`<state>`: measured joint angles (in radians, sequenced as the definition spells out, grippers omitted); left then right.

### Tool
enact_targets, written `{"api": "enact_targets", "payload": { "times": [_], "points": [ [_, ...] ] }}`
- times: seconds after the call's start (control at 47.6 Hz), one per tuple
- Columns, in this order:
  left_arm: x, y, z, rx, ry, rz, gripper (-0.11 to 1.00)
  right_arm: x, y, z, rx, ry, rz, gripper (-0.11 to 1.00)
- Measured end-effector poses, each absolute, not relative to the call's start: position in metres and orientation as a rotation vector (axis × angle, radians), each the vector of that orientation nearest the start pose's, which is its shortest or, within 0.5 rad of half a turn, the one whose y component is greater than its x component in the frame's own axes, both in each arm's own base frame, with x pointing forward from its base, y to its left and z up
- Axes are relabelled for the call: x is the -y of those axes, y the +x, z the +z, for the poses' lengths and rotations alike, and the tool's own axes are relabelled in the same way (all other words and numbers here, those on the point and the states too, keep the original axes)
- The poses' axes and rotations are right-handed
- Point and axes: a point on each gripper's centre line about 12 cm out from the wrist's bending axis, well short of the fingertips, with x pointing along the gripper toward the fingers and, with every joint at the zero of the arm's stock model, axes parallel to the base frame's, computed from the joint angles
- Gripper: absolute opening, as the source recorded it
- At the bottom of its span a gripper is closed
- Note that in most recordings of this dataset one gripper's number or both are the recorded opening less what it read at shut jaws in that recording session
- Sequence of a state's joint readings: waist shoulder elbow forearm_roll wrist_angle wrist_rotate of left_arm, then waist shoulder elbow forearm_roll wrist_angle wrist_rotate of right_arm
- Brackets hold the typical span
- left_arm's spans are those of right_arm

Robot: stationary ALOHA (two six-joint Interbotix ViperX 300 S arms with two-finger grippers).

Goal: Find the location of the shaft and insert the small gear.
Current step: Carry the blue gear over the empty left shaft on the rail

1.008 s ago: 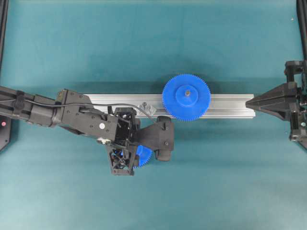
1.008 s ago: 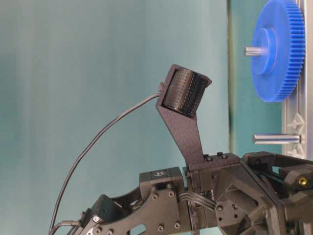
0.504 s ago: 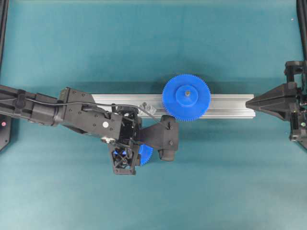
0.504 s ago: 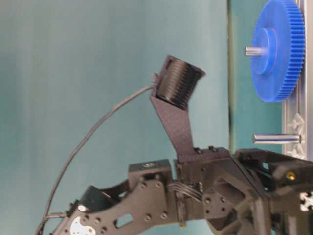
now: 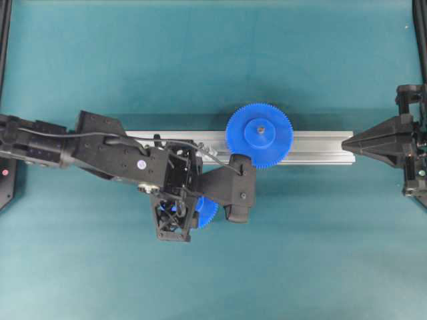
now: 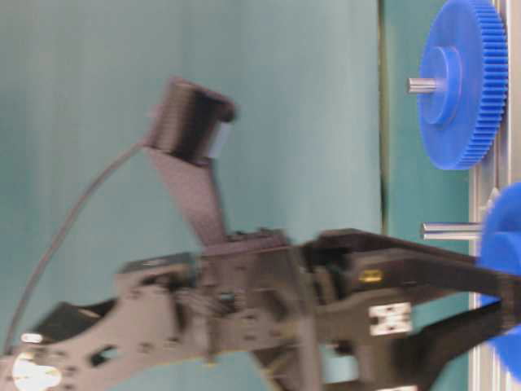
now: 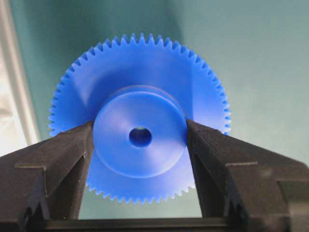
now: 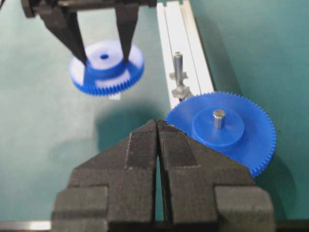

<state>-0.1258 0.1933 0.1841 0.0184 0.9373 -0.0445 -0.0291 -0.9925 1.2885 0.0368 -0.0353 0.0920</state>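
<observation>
We see left gripper clamping small gear by hub, lifted above mat beside rail. Shaft upright on rail, bare. Right gripper clenched, empty.

Left gripper clamped (right gripper closed)

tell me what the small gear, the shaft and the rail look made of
Small gear: looks like moulded plastic, uniform bright blue with a soft sheen.
Shaft: apparently metal, grey and shiny.
Rail: likely aluminium, pale silver with long straight grooves.
</observation>
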Motion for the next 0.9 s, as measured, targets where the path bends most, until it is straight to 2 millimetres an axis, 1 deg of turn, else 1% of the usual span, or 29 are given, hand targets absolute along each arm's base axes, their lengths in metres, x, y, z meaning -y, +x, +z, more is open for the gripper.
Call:
{"api": "enact_targets", "payload": {
  "times": [0.231, 0.357, 0.651, 0.903],
  "points": [
    [0.051, 0.424, 0.211, -1.317, 0.086, -0.087, 0.63, 0.006, 0.182, 0.223, -0.257, 0.132, -0.049, -0.01],
    [0.049, 0.426, 0.221, -1.324, 0.086, -0.083, 0.63, 0.005, 0.182, 0.223, -0.255, 0.132, -0.047, -0.01],
    [0.035, 0.427, 0.251, -1.296, 0.077, -0.064, 0.63, 0.006, 0.182, 0.223, -0.255, 0.132, -0.048, -0.01],
    [0.026, 0.426, 0.268, -1.274, 0.103, -0.076, 0.63, 0.006, 0.183, 0.223, -0.255, 0.132, -0.048, -0.01]
  ]
}}
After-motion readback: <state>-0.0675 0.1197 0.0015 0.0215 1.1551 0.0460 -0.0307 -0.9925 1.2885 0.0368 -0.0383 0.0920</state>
